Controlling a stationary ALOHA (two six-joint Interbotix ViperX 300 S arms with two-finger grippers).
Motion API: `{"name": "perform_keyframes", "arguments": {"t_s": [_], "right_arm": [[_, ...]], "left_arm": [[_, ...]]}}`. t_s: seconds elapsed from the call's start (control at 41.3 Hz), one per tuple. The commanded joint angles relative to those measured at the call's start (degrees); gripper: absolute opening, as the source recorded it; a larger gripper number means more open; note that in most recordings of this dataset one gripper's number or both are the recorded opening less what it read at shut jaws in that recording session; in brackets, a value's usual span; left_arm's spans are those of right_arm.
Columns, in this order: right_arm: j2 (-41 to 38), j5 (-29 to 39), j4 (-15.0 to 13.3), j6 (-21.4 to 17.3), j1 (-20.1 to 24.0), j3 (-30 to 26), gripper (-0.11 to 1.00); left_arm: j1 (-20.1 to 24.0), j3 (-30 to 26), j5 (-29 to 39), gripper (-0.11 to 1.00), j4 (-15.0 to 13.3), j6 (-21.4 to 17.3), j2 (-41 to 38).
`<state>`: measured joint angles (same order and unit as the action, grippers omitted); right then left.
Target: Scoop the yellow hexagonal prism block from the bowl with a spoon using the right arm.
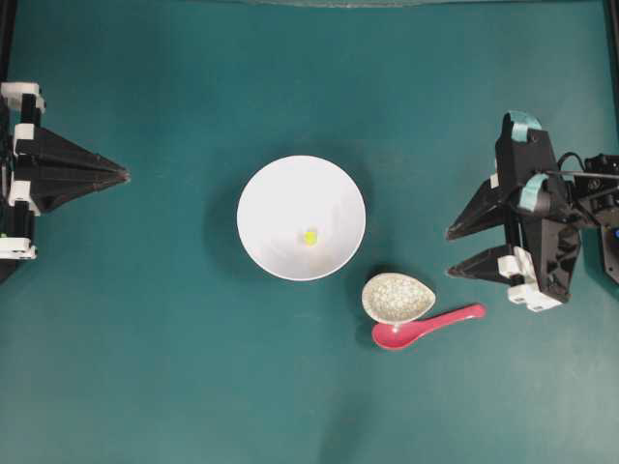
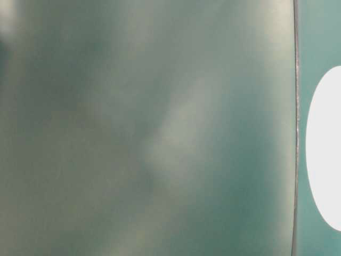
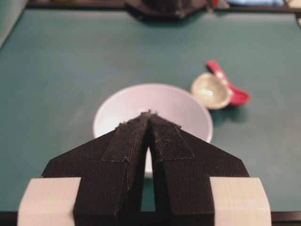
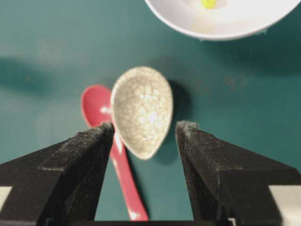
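Observation:
The yellow hexagonal prism block [image 1: 309, 237] lies inside the white bowl [image 1: 280, 193] at the table's middle; it also shows at the top of the right wrist view, block [image 4: 208, 3] in bowl [image 4: 225, 23]. The pink-red spoon [image 1: 426, 327] lies flat on the mat to the bowl's lower right, its scoop tucked against a speckled dish. My right gripper [image 1: 450, 253] stands open, hovering right of the spoon with nothing between its fingers; through its jaws I see the spoon [image 4: 120, 165]. My left gripper [image 1: 126, 176] rests shut at the far left, pointing at the bowl [image 3: 117, 101].
A small speckled egg-shaped dish [image 1: 397, 297] sits against the spoon's scoop, also seen as dish [image 4: 141, 110] and dish [image 3: 210, 91]. The table-level view is mostly a blur with a white bowl edge [image 2: 325, 149] at the right. Teal mat surrounds everything.

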<state>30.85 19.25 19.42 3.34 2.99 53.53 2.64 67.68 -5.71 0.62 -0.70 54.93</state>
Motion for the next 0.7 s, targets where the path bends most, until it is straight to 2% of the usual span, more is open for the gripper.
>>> {"name": "perform_keyframes", "arguments": {"t_s": [0.0,0.169,0.242,0.387,0.678], "right_arm": [[-0.18,1.41,-1.49,0.62,1.93,-1.05,0.58],[-3.87,7.47,-8.09,2.72,7.12,-2.81,0.6],[-5.8,10.2,-9.58,3.16,8.53,-3.87,0.6],[-8.96,13.89,-9.93,3.34,8.88,-6.06,0.6],[-12.66,13.97,-9.93,3.08,10.46,-8.09,0.6]], "left_arm": [[0.09,-1.32,-0.7,0.0,0.18,-0.09,-0.53],[0.09,-1.32,-0.7,0.0,0.18,-0.18,-0.53],[0.09,-1.32,-0.7,0.0,0.18,-0.18,-0.53],[0.09,-1.32,-0.7,0.0,0.18,-0.18,-0.53],[0.09,-1.32,-0.7,0.0,0.18,-0.18,-0.53]]}}
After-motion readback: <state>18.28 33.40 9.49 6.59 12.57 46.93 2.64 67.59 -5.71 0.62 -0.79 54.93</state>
